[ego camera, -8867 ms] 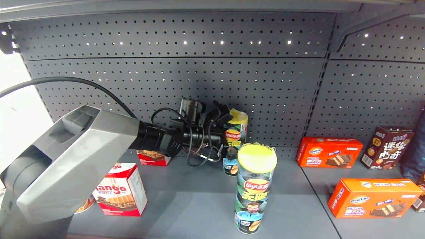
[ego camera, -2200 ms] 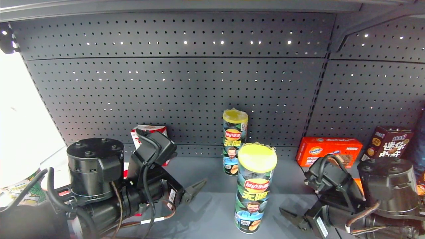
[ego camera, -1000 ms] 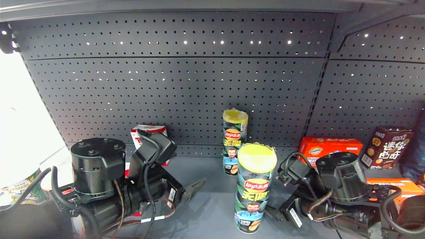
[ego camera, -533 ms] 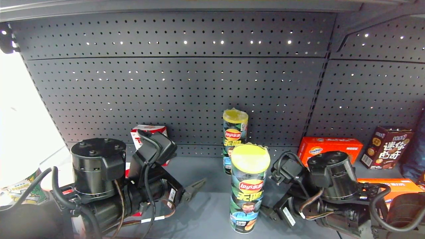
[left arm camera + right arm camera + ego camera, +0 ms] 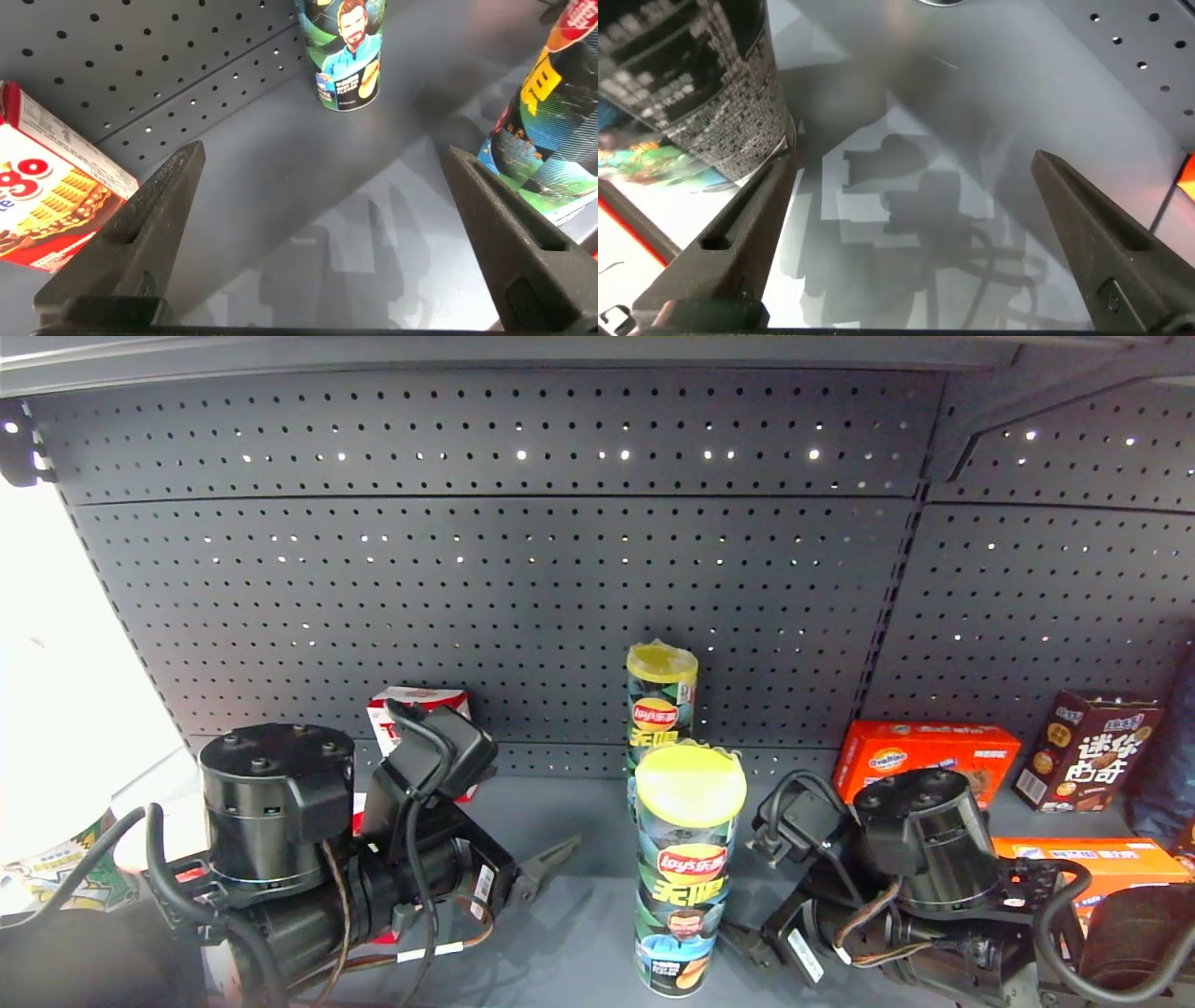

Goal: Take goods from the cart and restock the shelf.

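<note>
Shelf point(image 5: 579, 859) holding everything here, grey deck and pegboard back. Seeing the left gripper point(image 5: 322, 159) hanging low over the deck's left side, spread wide, gripping nothing. Same deal for the right gripper point(image 5: 910, 163): gaping wide, holding nothing, one side sitting just beside the front chip can point(image 5: 686, 887), standing upright near the front edge. Spotting the back chip can point(image 5: 660, 709) standing upright by the pegboard.
</note>
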Available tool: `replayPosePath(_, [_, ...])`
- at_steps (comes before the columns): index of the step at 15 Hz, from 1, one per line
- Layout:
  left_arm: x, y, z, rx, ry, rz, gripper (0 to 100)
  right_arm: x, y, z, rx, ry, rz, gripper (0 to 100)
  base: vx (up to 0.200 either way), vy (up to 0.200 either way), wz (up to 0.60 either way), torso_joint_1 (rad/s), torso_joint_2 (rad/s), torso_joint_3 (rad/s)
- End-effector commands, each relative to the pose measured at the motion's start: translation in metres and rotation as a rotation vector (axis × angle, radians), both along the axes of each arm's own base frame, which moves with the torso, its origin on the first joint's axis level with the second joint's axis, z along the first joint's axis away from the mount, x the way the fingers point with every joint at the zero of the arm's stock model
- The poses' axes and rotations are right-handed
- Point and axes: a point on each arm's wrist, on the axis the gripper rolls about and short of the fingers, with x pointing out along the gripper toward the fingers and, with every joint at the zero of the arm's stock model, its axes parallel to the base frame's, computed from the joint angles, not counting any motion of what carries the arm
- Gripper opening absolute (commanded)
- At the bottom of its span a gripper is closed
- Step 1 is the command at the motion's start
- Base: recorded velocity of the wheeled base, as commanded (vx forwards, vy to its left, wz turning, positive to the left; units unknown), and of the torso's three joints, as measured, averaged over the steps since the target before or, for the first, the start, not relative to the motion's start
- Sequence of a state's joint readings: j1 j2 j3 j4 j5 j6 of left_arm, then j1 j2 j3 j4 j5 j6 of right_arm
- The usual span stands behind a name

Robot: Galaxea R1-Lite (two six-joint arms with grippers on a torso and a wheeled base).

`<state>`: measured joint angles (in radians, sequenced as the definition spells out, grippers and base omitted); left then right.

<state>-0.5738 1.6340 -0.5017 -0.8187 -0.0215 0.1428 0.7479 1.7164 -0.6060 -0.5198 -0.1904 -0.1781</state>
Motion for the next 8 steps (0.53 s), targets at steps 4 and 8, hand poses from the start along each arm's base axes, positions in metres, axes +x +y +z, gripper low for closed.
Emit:
replayPosePath(4, [0.0000,0.0001,0.0001,0.000,-0.001,0.000,100,-0.0041,0.0016,0.0007,0.002,0.000,0.014,100,0.000,0.000,0.00,0.000,0.00,0.000])
replayPosePath(8, [0.0000,0.0001,0.0001,0.000,-0.001,0.000,100,-0.0070,0.0016,0.0005,0.002,0.001,0.021,100,0.000,0.000,0.00,0.000,0.00,0.000])
